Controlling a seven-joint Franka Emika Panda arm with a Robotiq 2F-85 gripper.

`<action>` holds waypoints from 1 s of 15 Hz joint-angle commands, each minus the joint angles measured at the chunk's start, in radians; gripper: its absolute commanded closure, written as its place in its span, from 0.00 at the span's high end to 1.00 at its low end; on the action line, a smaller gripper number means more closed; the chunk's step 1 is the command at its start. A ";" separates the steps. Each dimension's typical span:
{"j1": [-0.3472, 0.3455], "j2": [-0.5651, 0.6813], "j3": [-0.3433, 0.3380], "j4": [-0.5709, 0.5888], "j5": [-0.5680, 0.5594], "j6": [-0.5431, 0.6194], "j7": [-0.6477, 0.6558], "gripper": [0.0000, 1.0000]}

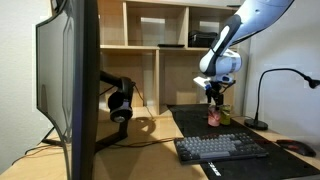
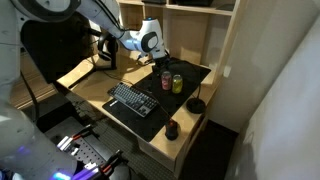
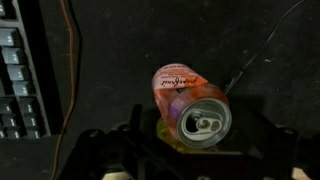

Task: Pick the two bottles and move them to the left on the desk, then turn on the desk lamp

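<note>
Exterior view: a big monitor (image 1: 70,85), seen edge-on, blocks much of the light-wood desk (image 1: 150,128); black headphones (image 1: 120,102) hang just past it. The gripper (image 1: 213,97) hangs right above the pinkish-red can (image 1: 212,117), jaws spread wide w/ nothing gripped; can't tell at this res. whether the tips touch it. The yellow-green can (image 1: 223,117) sits just beside the pink one, partly hidden. Both stand on the black mat (image 1: 190,125). The desk lamp (image 1: 257,123) is near the pink can, on the side away from the monitor: round flat base, thin curved neck, narrow head reaching the frame edge. The keyboard (image 1: 220,148) lies nearer the cam than the pink can. Exterior view from above: the gripper (image 2: 160,64) is over the pink can (image 2: 166,79), and the yellow-green can (image 2: 178,83) is beside it, touching or not unclear. Only the lamp's base (image 2: 196,104) reads clearly; the neck is thin but can be made out. Wrist view: the pink can (image 3: 190,100) fills the centre, w/ a shiny metal top, pull tab and unreadable dark script. Dark blurred fingers (image 3: 130,145) flank it, and keyboard keys (image 3: 12,85) are cut off at the edge.
</note>
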 commanded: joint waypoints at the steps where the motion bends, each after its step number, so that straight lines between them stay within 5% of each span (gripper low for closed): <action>1: 0.037 -0.002 -0.018 -0.013 -0.038 -0.035 0.070 1.00; 6: 0.037 0.026 -0.025 0.010 -0.081 -0.015 0.130 1.00; 15: -0.057 0.114 0.011 0.084 0.048 0.064 0.155 1.00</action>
